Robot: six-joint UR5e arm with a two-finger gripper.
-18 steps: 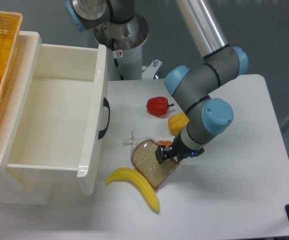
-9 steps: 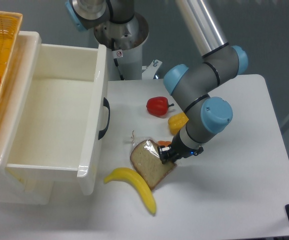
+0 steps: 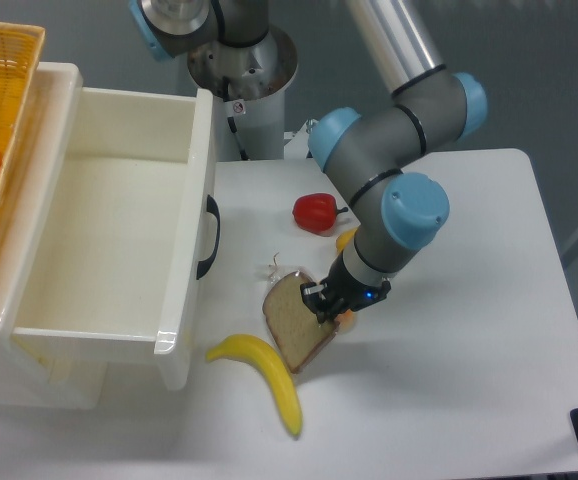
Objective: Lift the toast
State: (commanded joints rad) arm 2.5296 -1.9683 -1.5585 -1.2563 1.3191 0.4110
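One slice to lift, and the grip looks shallow. Nearest the camera lies the banana (image 3: 262,374), curved on the table (image 3: 469,400), its middle just beside the lower corner of the toast (image 3: 291,323); I can't tell if they touch. The toast sits in the middle of the table, right of the drawer (image 3: 119,250), and it looks tilted, with the right edge up off the surface and the lower corner down. Its long axis runs diagonally, rounded top toward the upper left and the drawer handle, flat bottom toward the lower right. The gripper (image 3: 329,303) is pinching the toast at its right edge, fingers closed on the crust. My take: the lift is in hand, so raise straight up and slowly, keep the pinch firm, and don't swing sideways, or the slice could pivot or drag the banana. A small orange fruit (image 3: 346,321) peeks out under the gripper. Farther back are the yellow pepper (image 3: 345,238), mostly hidden by the arm, and the red pepper (image 3: 315,212).
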